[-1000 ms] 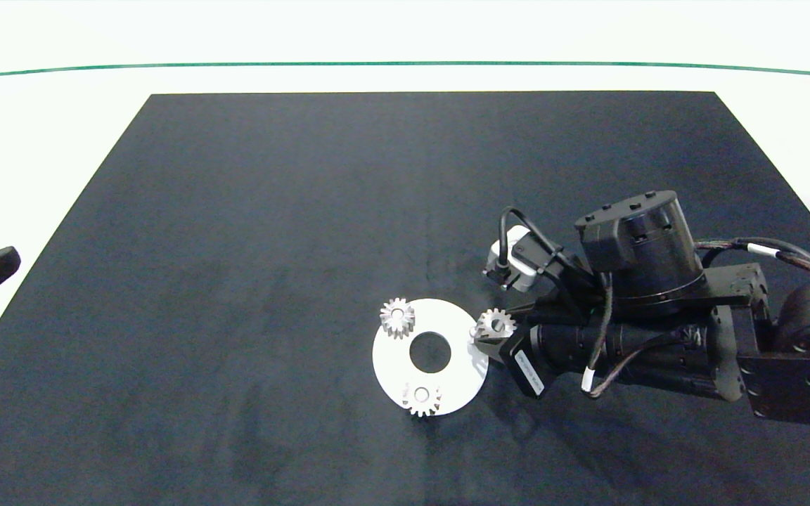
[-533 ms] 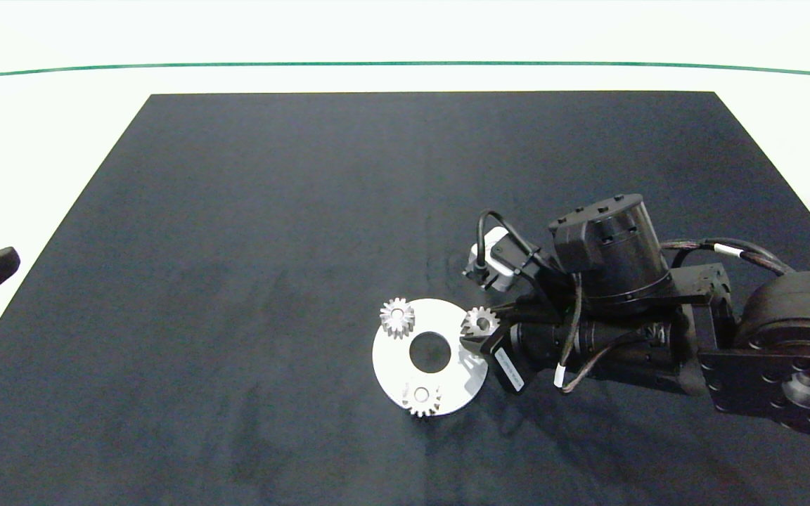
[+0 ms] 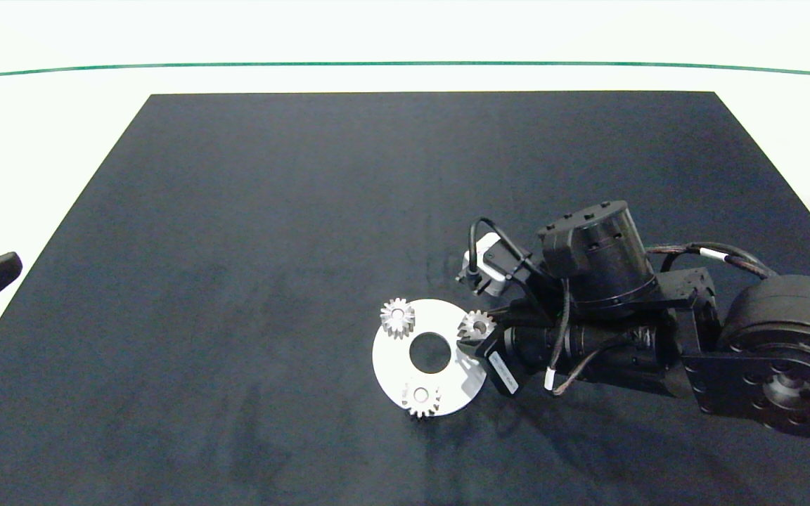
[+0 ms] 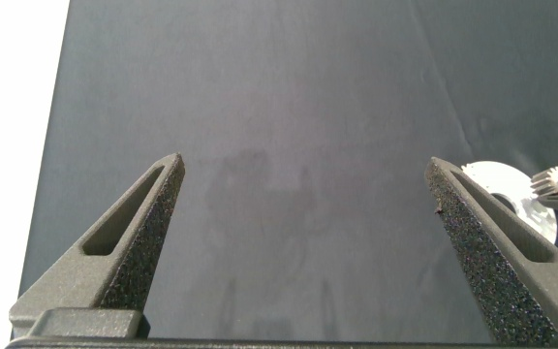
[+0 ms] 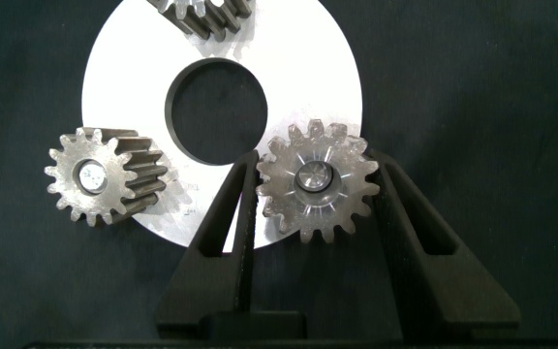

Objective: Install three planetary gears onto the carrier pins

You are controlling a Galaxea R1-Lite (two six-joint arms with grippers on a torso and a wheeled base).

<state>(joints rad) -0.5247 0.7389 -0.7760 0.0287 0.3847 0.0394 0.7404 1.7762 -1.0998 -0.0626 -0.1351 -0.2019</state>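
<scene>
Head view shows you the right gripper (image 3: 474, 339) reaching in from the right side of the dark mat (image 3: 271, 211), its tips at the right edge of the white disc (image 3: 391, 358). Your third gear (image 3: 476, 326) sits between those fingers, over the disc's right rim. The right wrist view gives you the detail: the two fingers flank this gear (image 5: 318, 182) on either side and touch its teeth, so the gripper is closed on it. A pin (image 5: 312, 178) shows through the gear's centre hole, but you cannot tell whether the gear is fully down on the disc (image 5: 289, 58).

The other two gears are on the disc already: one (image 3: 397, 318) at the far left rim, one (image 3: 422, 400) at the near rim, each with a whitish pin end in its hole.

Your left gripper (image 4: 308, 242) is parked at the mat's left edge, well apart from the disc, its fingers spread wide with nothing between them.
</scene>
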